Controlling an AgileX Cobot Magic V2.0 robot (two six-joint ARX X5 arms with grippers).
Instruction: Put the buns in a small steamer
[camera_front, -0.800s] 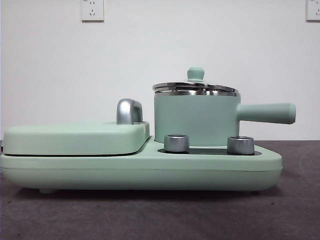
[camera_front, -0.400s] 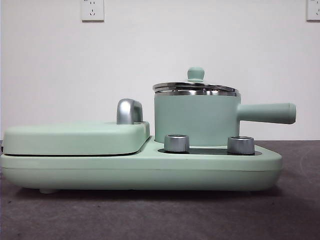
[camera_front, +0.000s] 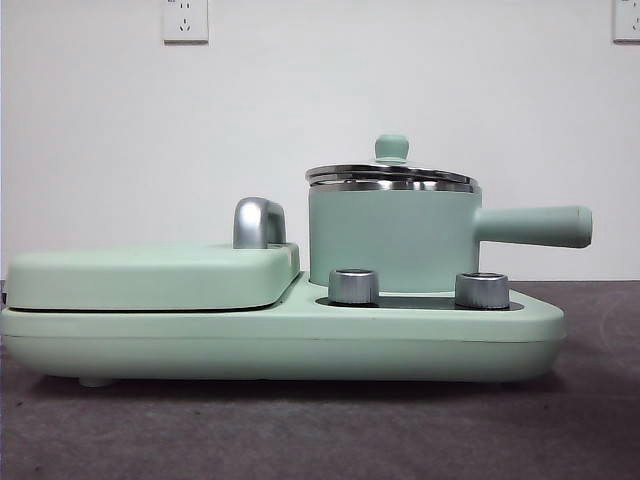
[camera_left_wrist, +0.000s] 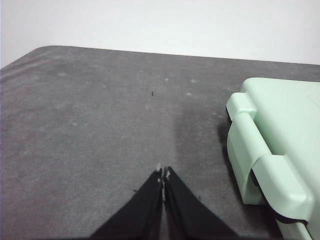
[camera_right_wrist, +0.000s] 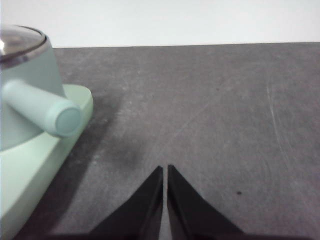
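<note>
The small steamer (camera_front: 390, 235) is a mint-green pot with a steel rim, a straight side handle (camera_front: 535, 226) and a glass lid with a green knob (camera_front: 391, 148). It stands lidded on the right half of a mint-green cooker base (camera_front: 280, 340). It also shows in the right wrist view (camera_right_wrist: 25, 85). The buns are out of view. My left gripper (camera_left_wrist: 163, 175) is shut and empty above the grey table, beside the cooker's hinged end (camera_left_wrist: 270, 150). My right gripper (camera_right_wrist: 165, 170) is shut and empty above the table, off the end of the pot's handle (camera_right_wrist: 45, 107).
A flat mint-green griddle cover (camera_front: 150, 275) with a chrome handle (camera_front: 258, 222) lies closed on the base's left half. Two steel knobs (camera_front: 353, 285) sit in front of the pot. A white wall stands behind the dark grey table (camera_front: 320, 430).
</note>
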